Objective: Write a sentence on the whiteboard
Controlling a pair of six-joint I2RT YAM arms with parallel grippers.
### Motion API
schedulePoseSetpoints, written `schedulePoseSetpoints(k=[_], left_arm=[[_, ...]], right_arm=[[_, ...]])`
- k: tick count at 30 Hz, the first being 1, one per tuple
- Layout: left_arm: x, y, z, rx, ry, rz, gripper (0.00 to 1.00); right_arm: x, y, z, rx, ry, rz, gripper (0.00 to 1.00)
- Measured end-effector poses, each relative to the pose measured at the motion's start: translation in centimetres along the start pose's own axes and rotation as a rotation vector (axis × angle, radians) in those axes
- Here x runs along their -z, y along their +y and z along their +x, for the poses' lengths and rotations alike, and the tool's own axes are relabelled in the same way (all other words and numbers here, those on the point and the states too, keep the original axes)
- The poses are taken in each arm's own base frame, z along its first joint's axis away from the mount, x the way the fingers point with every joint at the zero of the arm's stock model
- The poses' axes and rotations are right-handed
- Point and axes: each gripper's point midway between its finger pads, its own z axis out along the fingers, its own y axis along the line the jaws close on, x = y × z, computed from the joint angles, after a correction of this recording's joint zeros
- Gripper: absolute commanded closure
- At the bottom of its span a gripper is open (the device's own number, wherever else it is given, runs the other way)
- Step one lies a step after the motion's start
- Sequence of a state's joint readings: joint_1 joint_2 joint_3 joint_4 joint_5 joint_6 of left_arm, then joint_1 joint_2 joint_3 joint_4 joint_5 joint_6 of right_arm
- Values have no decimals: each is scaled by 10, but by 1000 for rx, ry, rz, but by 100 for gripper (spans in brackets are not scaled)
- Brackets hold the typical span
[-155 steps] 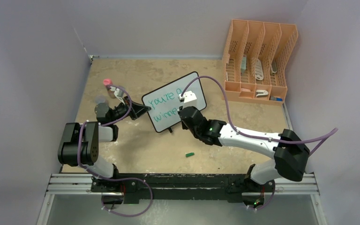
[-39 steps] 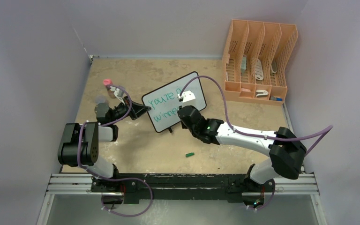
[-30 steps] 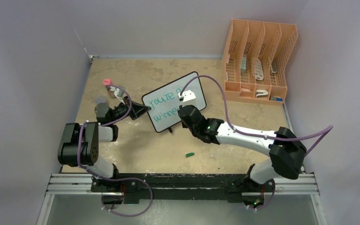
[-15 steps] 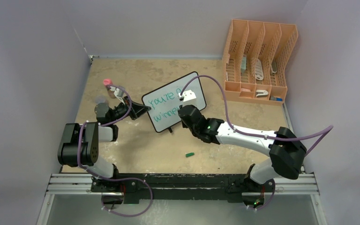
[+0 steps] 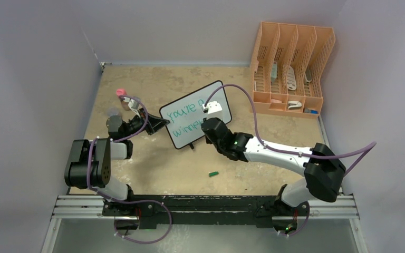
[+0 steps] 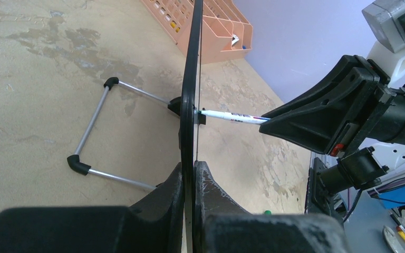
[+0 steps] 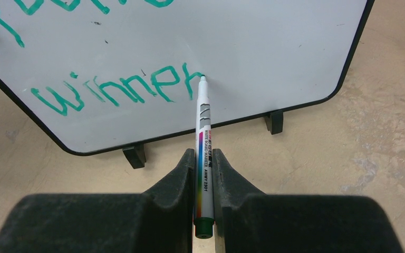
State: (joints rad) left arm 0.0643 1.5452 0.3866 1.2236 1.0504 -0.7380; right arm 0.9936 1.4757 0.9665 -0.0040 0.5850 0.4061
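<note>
Teal-green lettering makes up the sentence (image 7: 111, 90) on the whiteboard (image 7: 274, 47). In the right wrist view we read "Winner" on its lower line, just ahead of the right claw (image 7: 204, 155). That claw is pressed together on a white marker (image 7: 202, 121), pinching its rear half, with the green tail end showing between the fingers. The barrel runs straight out from the claw, and its tip touches the board at the last stroke of "Winner". The board's two small black feet rest on the worktop (image 7: 316, 158) just beyond the fingertips, one to either side of the marker.

From the left wrist view, the left claw (image 6: 191, 168) is closed on the whiteboard's black-framed edge (image 6: 192, 79), which rises edge-on from between its fingers. A wire stand (image 6: 92, 126) props the board on the side left of this claw. The marker meets the board's face from the right.

In the top view the left claw (image 5: 158, 122) grips the board (image 5: 196, 118) at its left edge. The right claw faces the written side, its tips hidden under its own wrist. A small green piece (image 5: 213, 173) lies on the worktop behind the right claw, well apart from it. An orange file rack (image 5: 290, 68) stands beyond that claw, to its right.
</note>
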Motion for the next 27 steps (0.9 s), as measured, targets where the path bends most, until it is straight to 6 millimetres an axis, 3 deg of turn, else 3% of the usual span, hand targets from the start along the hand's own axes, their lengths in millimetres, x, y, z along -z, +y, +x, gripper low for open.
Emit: schedulePoseSetpoints(k=[11, 19, 27], left_arm=[[0, 2, 1, 7, 0, -8, 100], [0, 2, 1, 8, 1, -9, 100], [0, 2, 1, 2, 1, -10, 100]], right_arm=[[21, -8, -31, -51, -74, -21, 100], [12, -31, -21, -60, -52, 30, 100], [11, -28, -21, -59, -51, 10, 100]])
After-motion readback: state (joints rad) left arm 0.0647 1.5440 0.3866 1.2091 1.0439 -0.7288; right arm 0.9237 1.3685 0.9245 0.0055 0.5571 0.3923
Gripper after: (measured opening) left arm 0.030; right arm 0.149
